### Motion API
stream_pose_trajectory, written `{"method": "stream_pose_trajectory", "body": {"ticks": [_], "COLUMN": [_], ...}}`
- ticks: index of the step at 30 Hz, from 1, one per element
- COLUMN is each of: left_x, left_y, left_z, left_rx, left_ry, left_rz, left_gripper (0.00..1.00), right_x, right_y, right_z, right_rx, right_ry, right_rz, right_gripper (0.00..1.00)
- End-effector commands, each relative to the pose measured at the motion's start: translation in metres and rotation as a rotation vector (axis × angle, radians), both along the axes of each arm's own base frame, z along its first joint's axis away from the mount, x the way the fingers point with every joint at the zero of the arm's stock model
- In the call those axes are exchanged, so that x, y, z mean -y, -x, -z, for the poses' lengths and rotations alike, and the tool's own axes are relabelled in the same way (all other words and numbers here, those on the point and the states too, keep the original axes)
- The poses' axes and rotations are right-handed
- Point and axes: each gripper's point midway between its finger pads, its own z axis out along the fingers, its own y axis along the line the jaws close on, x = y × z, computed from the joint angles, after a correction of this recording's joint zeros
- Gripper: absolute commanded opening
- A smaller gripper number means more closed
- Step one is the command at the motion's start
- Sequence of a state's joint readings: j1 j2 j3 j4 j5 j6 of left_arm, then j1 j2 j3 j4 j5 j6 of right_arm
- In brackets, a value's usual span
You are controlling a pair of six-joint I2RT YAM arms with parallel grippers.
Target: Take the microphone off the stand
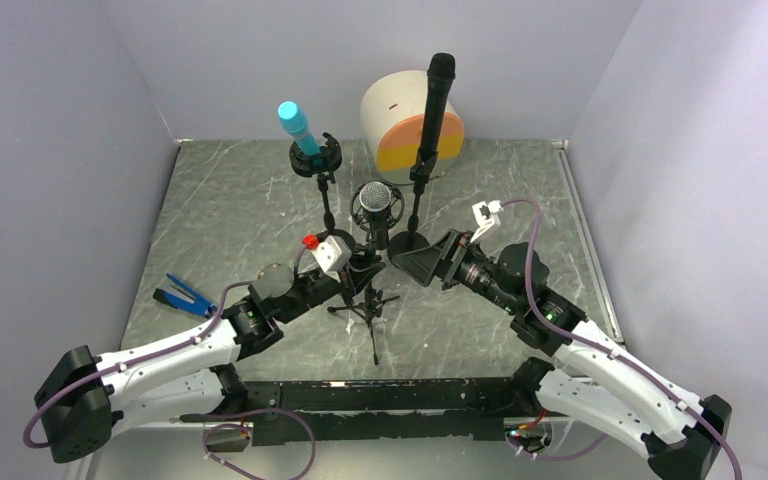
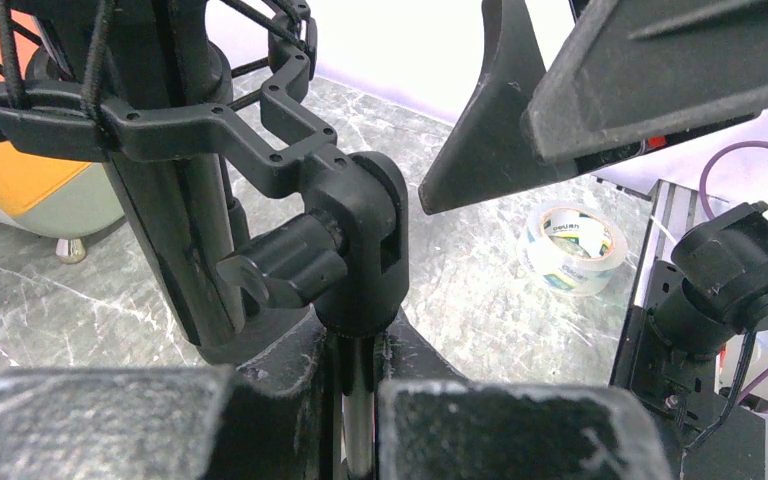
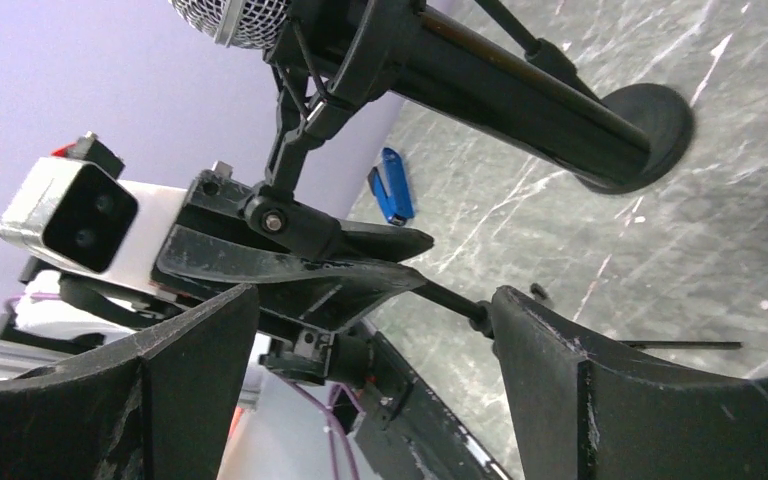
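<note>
Count: 3 mics – mesh-head mic [image 1: 375, 198] just above left claw [image 1: 356, 272], blue-head mic [image 1: 297, 124] and black mic [image 1: 438, 90] beyond it. 3 stands: tripod stand [image 1: 365, 308], two pole stands [image 1: 326, 200] [image 1: 407, 240]. 2 claws incl. right claw [image 1: 415, 264]. 1 tape roll [image 2: 571, 249], 1 blue tool [image 1: 182, 294], 1 drum [image 1: 400, 112]

- My left wrist view cuts the microphone [image 2: 160, 230] off at the top edge, head unseen.
- My left end effector [image 2: 355, 430] is a blur along the bottom edge; its hold on the stand [image 2: 360, 240] is partly hidden.
- My right wrist view clips the microphone's grille.
- The tape roll [image 2: 570, 248] has a label too small to read.
</note>
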State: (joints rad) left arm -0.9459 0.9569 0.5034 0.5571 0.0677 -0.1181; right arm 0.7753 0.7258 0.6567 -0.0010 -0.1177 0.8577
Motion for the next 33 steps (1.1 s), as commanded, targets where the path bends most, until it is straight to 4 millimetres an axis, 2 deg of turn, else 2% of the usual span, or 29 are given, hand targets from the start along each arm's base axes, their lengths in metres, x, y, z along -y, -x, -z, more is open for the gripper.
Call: {"method": "stream_pose_trajectory", "body": {"ticks": [1,8,12,20,24,30,33], "left_x": [-0.001,-0.003,-0.003,0.000,0.003,0.002,-0.001], "left_y": [0.004,0.004,0.004,0.005,0.006,0.007,0.007], "left_z": [0.000,-0.004,-0.001,0.002,0.004,0.005,0.005], "left_rx": [0.012,0.015,0.007,0.006,0.008,0.013,0.010], "left_ry": [-0.012,0.006,-0.010,-0.025,-0.034,-0.029,-0.033], "left_rz": [0.018,0.009,0.011,0.028,0.041,0.043,0.032], "left_gripper": [0.03,0.03,0.03,0.04,0.04,0.04,0.09], "right_x": [-0.012,-0.034,-0.041,-0.044,-0.050,-0.064,-0.064], "right_y": [0.004,-0.008,-0.011,-0.023,-0.031,-0.032,-0.032], "right_z": [-0.034,-0.054,-0.068,-0.068,-0.060,-0.063,-0.057], "right_rx": [-0.028,-0.070,-0.051,-0.060,-0.105,-0.131,-0.143], "right_ry": [-0.113,-0.184,-0.212,-0.215,-0.207,-0.257,-0.252], "right_rz": [-0.050,-0.085,-0.103,-0.064,-0.047,-0.104,-0.100], "right_gripper": [0.87,0.72,0.69,0.67,0.61,0.47,0.42]}}
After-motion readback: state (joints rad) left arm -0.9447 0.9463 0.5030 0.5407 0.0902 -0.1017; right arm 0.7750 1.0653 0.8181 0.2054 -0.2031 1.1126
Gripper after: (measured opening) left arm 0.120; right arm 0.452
